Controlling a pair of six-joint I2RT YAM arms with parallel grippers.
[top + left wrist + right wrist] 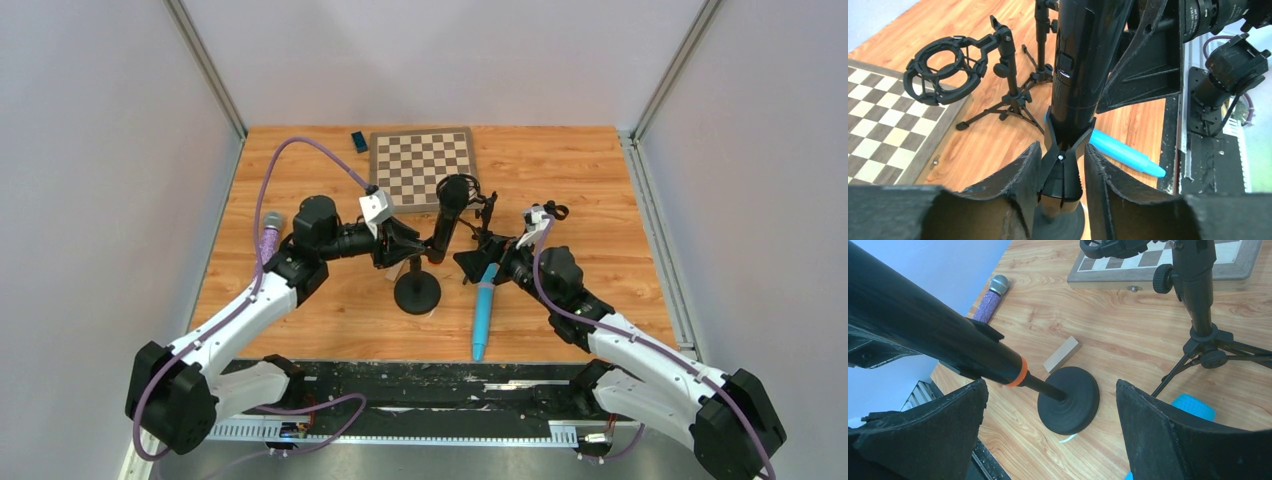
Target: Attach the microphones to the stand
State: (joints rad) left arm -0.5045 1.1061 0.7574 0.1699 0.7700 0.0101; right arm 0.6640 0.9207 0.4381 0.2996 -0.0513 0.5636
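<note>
Letting go of the stand's clip (1061, 175) beneath the black microphone (1080, 65).
Had left gripper (1063, 150) opening around clip, microphone just above; right gripper (1050, 385) spread wide, empty, beside its orange end (1018, 371), over blue microphone (483, 310) on worktop (600, 180).

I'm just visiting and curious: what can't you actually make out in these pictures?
Top view: the small dark blue thing beside the chessboard is too small to identify.
Right wrist view: the blue microphone is mostly hidden behind the right gripper.
Left wrist view: the stand's round base is largely covered by the left gripper, opening around the clip.
</note>
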